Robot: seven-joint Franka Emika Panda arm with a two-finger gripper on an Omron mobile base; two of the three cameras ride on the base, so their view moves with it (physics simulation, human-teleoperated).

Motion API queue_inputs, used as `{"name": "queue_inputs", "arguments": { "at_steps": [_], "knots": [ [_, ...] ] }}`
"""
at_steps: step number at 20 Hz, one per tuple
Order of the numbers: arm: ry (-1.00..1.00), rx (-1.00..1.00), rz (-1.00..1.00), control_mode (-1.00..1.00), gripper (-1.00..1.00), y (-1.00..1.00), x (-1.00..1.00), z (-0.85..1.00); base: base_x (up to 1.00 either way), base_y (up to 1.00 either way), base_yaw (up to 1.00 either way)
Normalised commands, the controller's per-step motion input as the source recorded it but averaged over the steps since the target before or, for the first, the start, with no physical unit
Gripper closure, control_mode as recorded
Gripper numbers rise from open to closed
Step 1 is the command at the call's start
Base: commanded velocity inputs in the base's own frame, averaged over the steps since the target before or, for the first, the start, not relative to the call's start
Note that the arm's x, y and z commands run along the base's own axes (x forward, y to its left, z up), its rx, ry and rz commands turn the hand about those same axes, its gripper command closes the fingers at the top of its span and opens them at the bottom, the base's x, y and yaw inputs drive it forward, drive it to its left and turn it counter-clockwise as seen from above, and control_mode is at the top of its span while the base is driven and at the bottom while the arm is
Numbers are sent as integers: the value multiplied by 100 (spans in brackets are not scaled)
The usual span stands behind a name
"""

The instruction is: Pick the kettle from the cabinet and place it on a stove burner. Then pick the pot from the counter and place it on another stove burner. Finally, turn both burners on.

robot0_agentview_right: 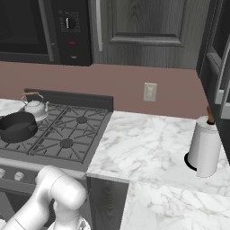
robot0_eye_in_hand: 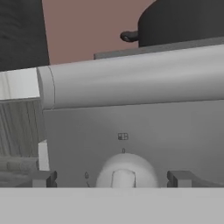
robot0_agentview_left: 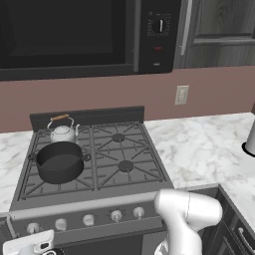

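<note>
The left base view looks forward and down from behind the arm's left, squarely over the range (robot0_agentview_left: 89,159) with the microwave (robot0_agentview_left: 74,35) above. The right base view looks from the arm's right, taking in more marble surface (robot0_agentview_right: 148,143); both share the kettle (robot0_agentview_left: 63,130), pot (robot0_agentview_left: 60,162) and wall outlet (robot0_agentview_left: 182,94). The hand view sits very near the range front, facing a silver knob (robot0_eye_in_hand: 126,171), level with it

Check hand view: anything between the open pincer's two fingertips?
Yes. A round silver stove knob sits centred between the dark fingertips of the pincer, not touching either, in hand view.
</note>
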Motion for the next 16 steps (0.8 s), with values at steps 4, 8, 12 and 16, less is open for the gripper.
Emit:
{"name": "queue_inputs", "arguments": {
  "at_steps": [4, 8, 12, 16],
  "knots": [
    [0, 0, 0, -100, -100, -13, 0, -5, 0, 0, 0],
    [0, 1, 0, -100, -100, -13, 0, -13, 0, 0, 0],
    [0, 1, 0, -100, -100, -7, 0, -14, 0, 0, 0],
    [0, 0, 0, -100, -100, 0, 10, -2, 0, 0, 0]
  ]
}}
